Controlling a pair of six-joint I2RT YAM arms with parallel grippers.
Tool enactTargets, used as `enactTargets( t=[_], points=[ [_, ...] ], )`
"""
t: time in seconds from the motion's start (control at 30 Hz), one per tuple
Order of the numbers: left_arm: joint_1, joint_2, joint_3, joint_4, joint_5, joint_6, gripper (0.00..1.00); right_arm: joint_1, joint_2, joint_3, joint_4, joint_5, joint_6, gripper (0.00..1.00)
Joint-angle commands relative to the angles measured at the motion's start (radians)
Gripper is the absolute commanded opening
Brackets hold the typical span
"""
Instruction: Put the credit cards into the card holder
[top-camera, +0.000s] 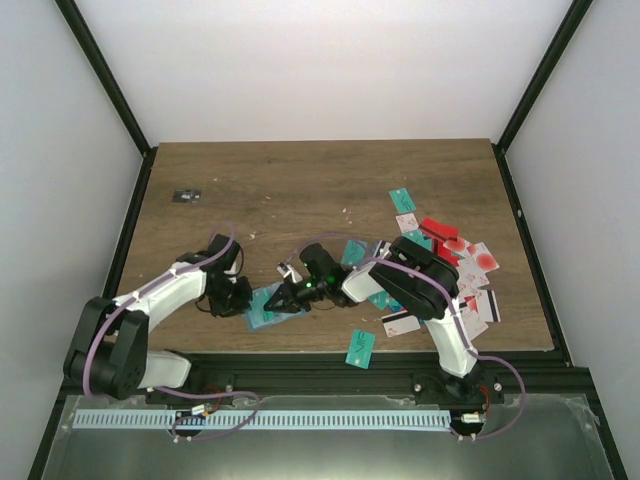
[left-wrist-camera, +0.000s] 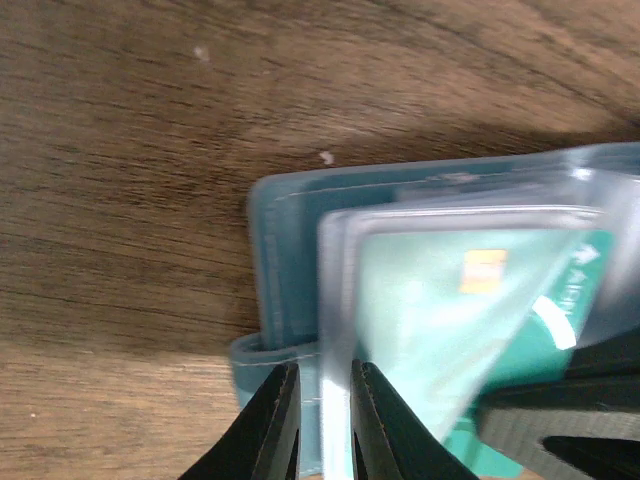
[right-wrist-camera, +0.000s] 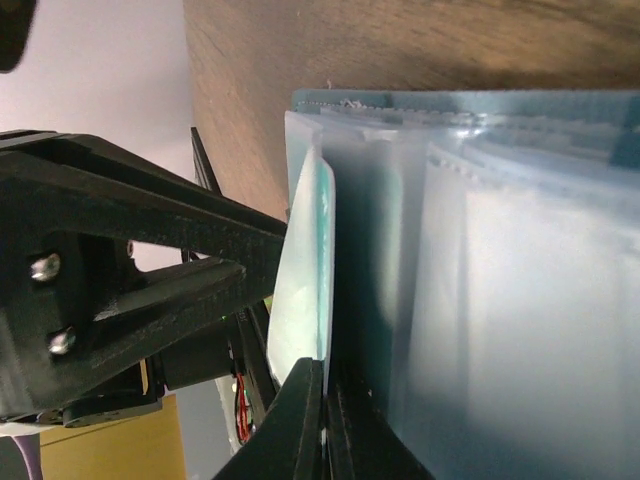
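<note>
Left gripper (left-wrist-camera: 318, 420): narrow; its fingers stand apart at the edge of the card holder (left-wrist-camera: 285, 250)
Right gripper (right-wrist-camera: 322, 425): jaws pressed together on the lower edge of a teal card (right-wrist-camera: 308, 260); the card stands edgewise against the holder's clear pockets
Card holder: open on the table (top-camera: 300, 190); between the two grippers, near the front edge
Credit cards (top-camera: 478, 258): scattered at the table's right side

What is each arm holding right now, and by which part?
Left fingers hold nothing; they stand apart at the blue-grey folding card holder, around a clear pocket's edge. Right fingers pinch a thin teal plastic card by one edge.
</note>
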Motion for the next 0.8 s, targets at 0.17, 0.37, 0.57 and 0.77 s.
enactTargets(
  t=[0.17, 0.37, 0.57, 0.77],
  points=[
    [-0.008, -0.068, 0.039, -0.009, 0.030, 0.015, 0.18, 0.040, -0.007, 0.059, -0.214, 0.030, -0.094, 0.07],
    [-0.009, -0.020, 0.033, 0.019, 0.039, 0.035, 0.19, 0.040, -0.022, 0.081, -0.285, 0.040, -0.119, 0.17],
    [-0.010, 0.005, 0.032, 0.028, 0.017, 0.032, 0.19, 0.039, -0.057, 0.153, -0.460, 0.074, -0.203, 0.30],
    [-0.009, 0.020, 0.024, 0.036, -0.001, 0.028, 0.19, 0.039, -0.077, 0.226, -0.627, 0.105, -0.264, 0.43]
  ],
)
